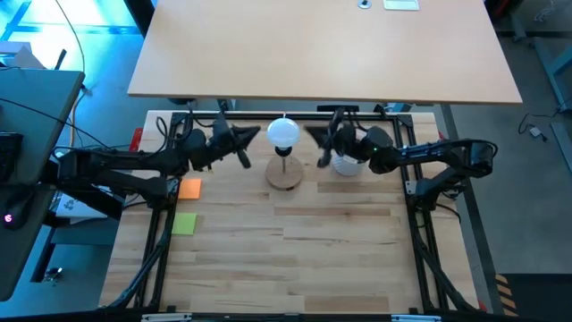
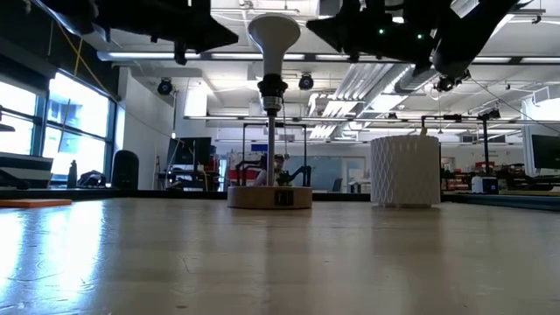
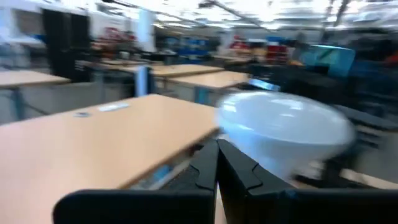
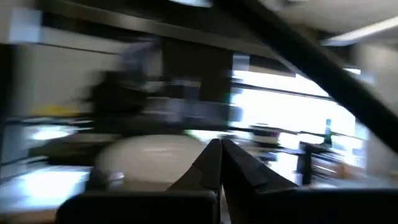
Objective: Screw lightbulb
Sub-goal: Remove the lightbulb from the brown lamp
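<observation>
**Bulb seated on stand, both hands clear**

While your lightbulb (image 1: 283, 132) sits atop the wooden stand (image 1: 285, 175) near the tabletop's (image 1: 295, 259) far edge, your left hand (image 1: 245, 150) and right hand (image 1: 318, 143) flank it, both fully closed, holding nothing.

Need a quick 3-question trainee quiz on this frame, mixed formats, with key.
1. True or false: the lightbulb is lying loose on the table.
2. Multiple choice: what stands closest to the right pincer? A) the white latticed cup B) the orange pad C) the green pad
3. Fill in: both the right pincer and the left pincer are ____ (open/shut).

Key
1. False: it sits upright on top of the stem of the round wooden base.
2. A
3. shut; neither holds the lightbulb, one sits on each side of it.
</observation>
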Tool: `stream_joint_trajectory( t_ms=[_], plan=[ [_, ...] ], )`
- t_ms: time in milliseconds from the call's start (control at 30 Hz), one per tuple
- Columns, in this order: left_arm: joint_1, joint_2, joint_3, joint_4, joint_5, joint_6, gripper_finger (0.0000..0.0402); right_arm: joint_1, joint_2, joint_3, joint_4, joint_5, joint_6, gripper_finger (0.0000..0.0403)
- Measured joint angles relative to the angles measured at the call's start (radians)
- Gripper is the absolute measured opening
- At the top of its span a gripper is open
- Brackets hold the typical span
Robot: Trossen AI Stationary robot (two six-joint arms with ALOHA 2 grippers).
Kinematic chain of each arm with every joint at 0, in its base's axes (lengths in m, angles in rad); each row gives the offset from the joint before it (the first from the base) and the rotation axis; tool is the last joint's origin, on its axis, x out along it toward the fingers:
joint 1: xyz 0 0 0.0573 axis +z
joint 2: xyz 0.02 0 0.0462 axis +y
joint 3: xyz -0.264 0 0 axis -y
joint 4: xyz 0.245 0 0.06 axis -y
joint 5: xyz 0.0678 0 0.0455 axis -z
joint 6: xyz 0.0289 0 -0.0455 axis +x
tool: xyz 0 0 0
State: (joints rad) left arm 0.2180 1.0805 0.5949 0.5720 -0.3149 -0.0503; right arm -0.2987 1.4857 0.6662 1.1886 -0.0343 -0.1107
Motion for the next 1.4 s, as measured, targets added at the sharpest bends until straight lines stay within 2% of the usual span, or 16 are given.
stream_joint_trajectory(
  t_ms=[100,167,300,367,533,700,767,833,933,1000,1067,1233,1333,1400],
  plan=[
    [0.041,0.000,0.000,0.018,0.024,0.018,0.0000,0.028,0.000,0.000,-0.003,-0.141,-0.003,0.0000],
    [0.069,0.007,0.000,0.038,0.114,0.007,0.0000,0.045,0.005,0.000,-0.014,-0.142,-0.014,0.0000],
    [0.092,0.035,-0.001,0.089,0.275,-0.045,0.0000,0.050,0.008,0.000,-0.062,-0.056,-0.036,0.0000],
    [0.090,0.049,-0.001,0.113,0.308,-0.071,0.0000,0.041,0.007,0.000,-0.059,-0.017,-0.037,0.0000],
    [0.050,0.054,-0.001,0.123,0.382,-0.127,0.0000,-0.003,0.007,0.000,-0.077,0.007,0.010,0.0000],
    [0.010,0.017,-0.001,0.102,0.362,-0.107,0.0000,-0.030,0.003,0.000,-0.065,0.180,0.027,0.0000],
    [0.010,-0.008,-0.001,0.050,0.299,-0.078,0.0000,-0.034,-0.011,0.000,-0.065,0.180,0.024,0.0000],
    [0.021,-0.031,-0.001,-0.008,0.213,-0.048,0.0000,-0.034,-0.032,0.000,-0.076,0.084,0.024,0.0000],
    [0.054,-0.040,-0.001,-0.027,0.100,0.001,0.0000,-0.021,-0.042,0.000,-0.092,-0.154,0.027,0.0000],
    [0.088,-0.032,-0.001,-0.002,0.098,0.016,0.0000,-0.007,-0.041,0.000,-0.093,-0.271,0.023,0.0000],
    [0.125,-0.020,-0.001,0.024,0.163,-0.002,0.0000,0.010,-0.032,0.000,-0.087,-0.296,0.005,0.0000],
    [0.170,0.020,-0.002,0.065,0.375,-0.098,0.0000,0.018,0.022,0.029,-0.098,-0.174,0.007,0.0000],
    [0.162,0.022,-0.002,0.078,0.423,-0.124,0.0000,0.006,0.064,0.076,-0.113,-0.122,0.024,0.0000],
    [0.146,0.016,-0.001,0.084,0.438,-0.140,0.0000,-0.003,0.084,0.099,-0.122,-0.051,0.026,0.0000]
  ],
)
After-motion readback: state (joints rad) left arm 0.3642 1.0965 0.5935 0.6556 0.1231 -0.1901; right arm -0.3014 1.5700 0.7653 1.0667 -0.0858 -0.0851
